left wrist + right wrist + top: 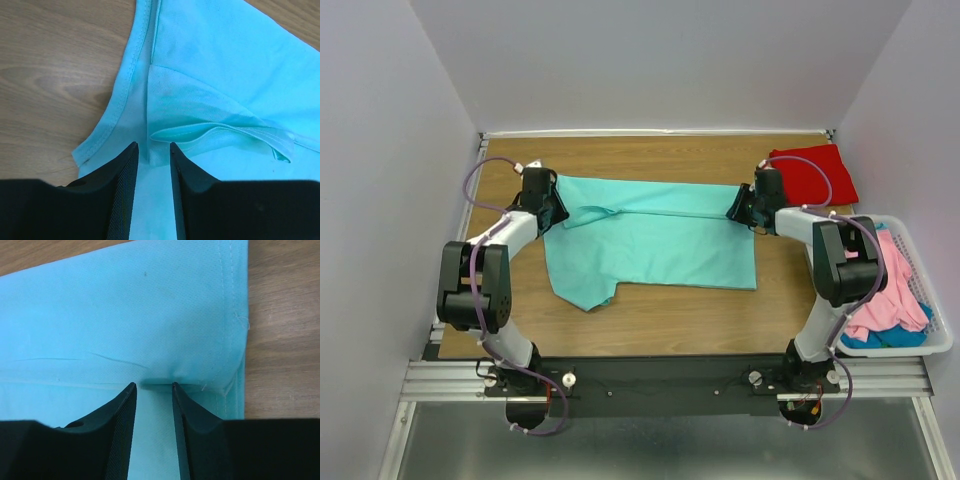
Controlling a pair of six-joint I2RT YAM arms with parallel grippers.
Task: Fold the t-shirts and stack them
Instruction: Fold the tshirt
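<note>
Spread flat on the wood table, mid of top view: aqua t-shirt. Top edge folded over into a thin strip, running left to right. One short sleeve poking out at lower left of the cloth.

At left end of that strip: L gripper. In L wrist view, L gripper w/ black fingers close together at bottom of frame, aqua cloth showing betw. them. Sleeve cuff curling just past the tips, mid-right. Bare wood at upper left.

At right end of the strip: R gripper. In R wrist view, R gripper w/ fingers also close together, slightly open at the folded edge; tiny wrinkles in the cloth pointing at the tips. Shirt hem and bare wood on right side of frame.

Upper right of top view, near R gripper but apart from the aqua cloth: red t-shirt, folded, flat on table.

Right edge of top view: white basket w/ pink t-shirt bunched inside, blue-teal t-shirt under it at lower end.
</note>
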